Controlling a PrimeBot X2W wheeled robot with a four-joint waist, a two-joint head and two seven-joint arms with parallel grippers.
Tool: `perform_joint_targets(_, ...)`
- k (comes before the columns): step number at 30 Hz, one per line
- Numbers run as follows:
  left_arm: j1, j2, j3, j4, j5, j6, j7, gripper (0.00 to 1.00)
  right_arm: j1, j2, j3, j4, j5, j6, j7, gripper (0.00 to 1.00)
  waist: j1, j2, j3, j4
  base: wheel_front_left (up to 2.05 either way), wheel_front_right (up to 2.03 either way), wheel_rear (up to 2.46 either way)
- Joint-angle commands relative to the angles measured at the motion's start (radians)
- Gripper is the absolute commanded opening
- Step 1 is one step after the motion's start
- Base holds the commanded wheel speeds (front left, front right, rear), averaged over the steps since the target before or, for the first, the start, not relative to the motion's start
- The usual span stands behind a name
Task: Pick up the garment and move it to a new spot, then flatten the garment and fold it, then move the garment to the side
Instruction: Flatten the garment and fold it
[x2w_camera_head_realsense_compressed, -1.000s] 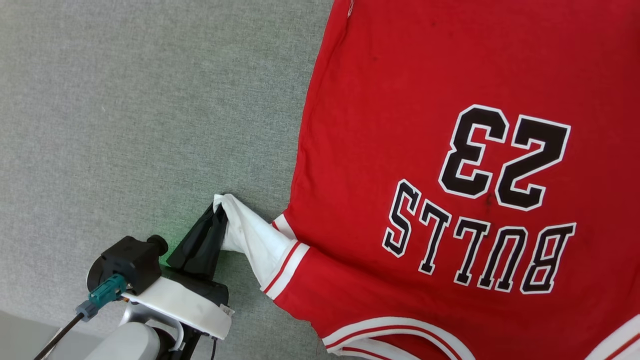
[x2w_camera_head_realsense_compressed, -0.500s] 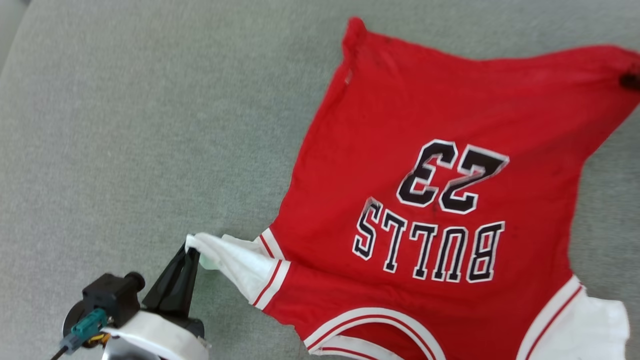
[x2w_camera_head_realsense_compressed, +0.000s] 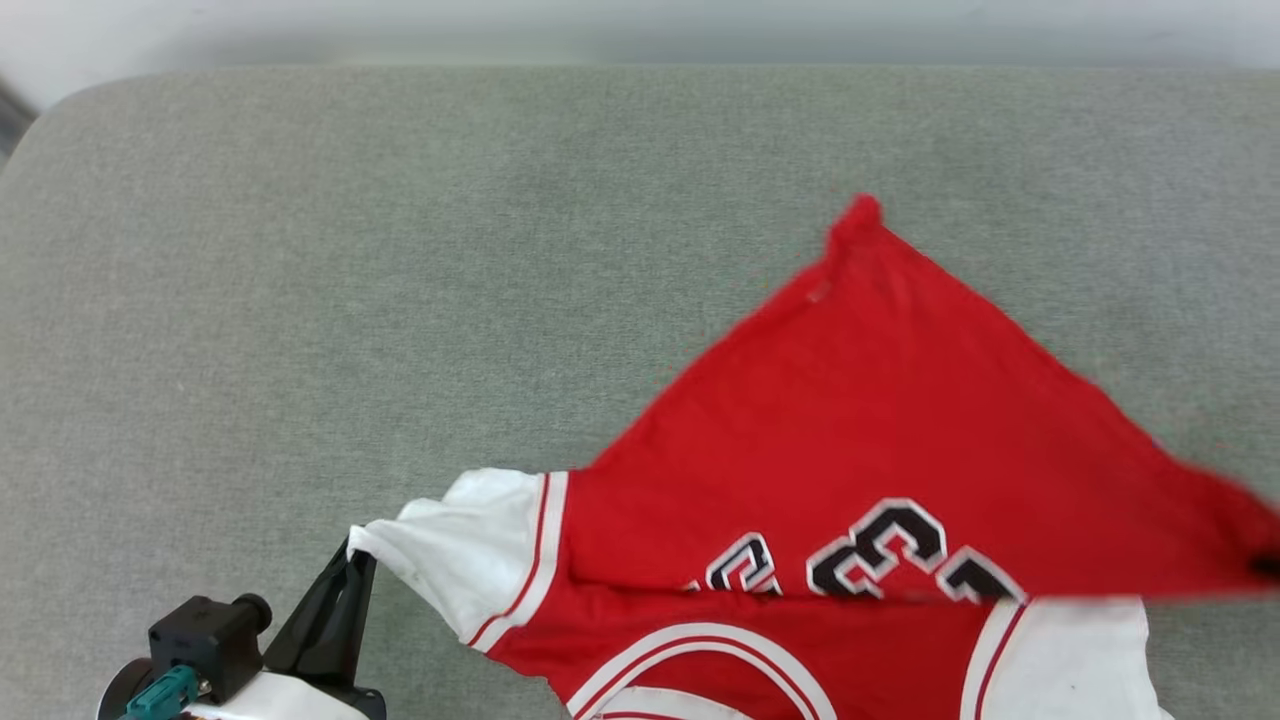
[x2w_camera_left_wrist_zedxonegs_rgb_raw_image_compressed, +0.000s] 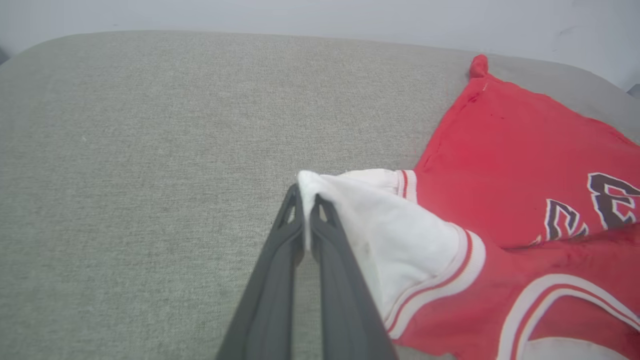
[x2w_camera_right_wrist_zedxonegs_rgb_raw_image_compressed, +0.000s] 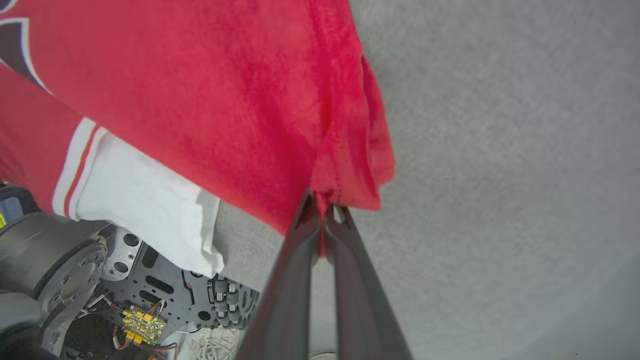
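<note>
Red garment (x2w_camera_head_realsense_compressed: 880, 420) lies doubled over on the grey table (x2w_camera_head_realsense_compressed: 300, 250). The left gripper (x2w_camera_left_wrist_zedxonegs_rgb_raw_image_compressed: 305, 200) pinches its white sleeve (x2w_camera_left_wrist_zedxonegs_rgb_raw_image_compressed: 380, 235) near left, and the right gripper (x2w_camera_right_wrist_zedxonegs_rgb_raw_image_compressed: 324, 206) clamps a red corner at right.

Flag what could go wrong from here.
1. Left gripper pinches only the tip of the white sleeve; a pull may slip it free.
2. Right gripper holds a bunched red corner, so the garment could fold skewed.
3. The other sleeve overhangs the robot base and might snag.
</note>
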Motion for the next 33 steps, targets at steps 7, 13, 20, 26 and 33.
perform_joint_targets(7, 0.001, 0.010, -0.004, -0.026, 0.011, 0.017, 0.013, 0.00, 0.292, 0.032, -0.012, 0.080, 0.040, -0.001, -0.122, 0.00, 0.0001, -0.0001, 0.008, -0.005, 0.00, 0.00, 0.00)
perform_joint_targets(13, -0.003, 0.009, -0.009, -0.027, 0.013, 0.022, 0.019, 0.00, 0.395, 0.095, -0.056, 0.134, 0.026, -0.001, -0.180, 0.10, 0.0001, -0.0001, 0.006, -0.006, 0.00, 0.00, 0.00)
perform_joint_targets(20, 0.015, 0.010, -0.008, -0.035, 0.010, 0.032, 0.018, 0.00, 0.310, 0.068, -0.235, 0.027, 0.020, -0.001, -0.223, 1.00, 0.0001, -0.0001, -0.016, -0.016, 0.00, 0.00, 0.00)
perform_joint_targets(26, -0.011, -0.002, -0.024, -0.046, 0.021, 0.033, 0.024, 0.00, 0.177, 0.034, -0.353, -0.098, -0.014, -0.001, -0.161, 1.00, 0.0001, -0.0001, -0.007, -0.004, 0.00, 0.00, 0.00)
perform_joint_targets(33, -0.066, -0.025, -0.048, -0.045, 0.038, 0.011, 0.032, 0.00, -0.034, 0.037, -0.298, -0.186, -0.098, -0.001, 0.108, 1.00, 0.0001, -0.0001, 0.038, 0.044, 0.00, 0.00, 0.00)
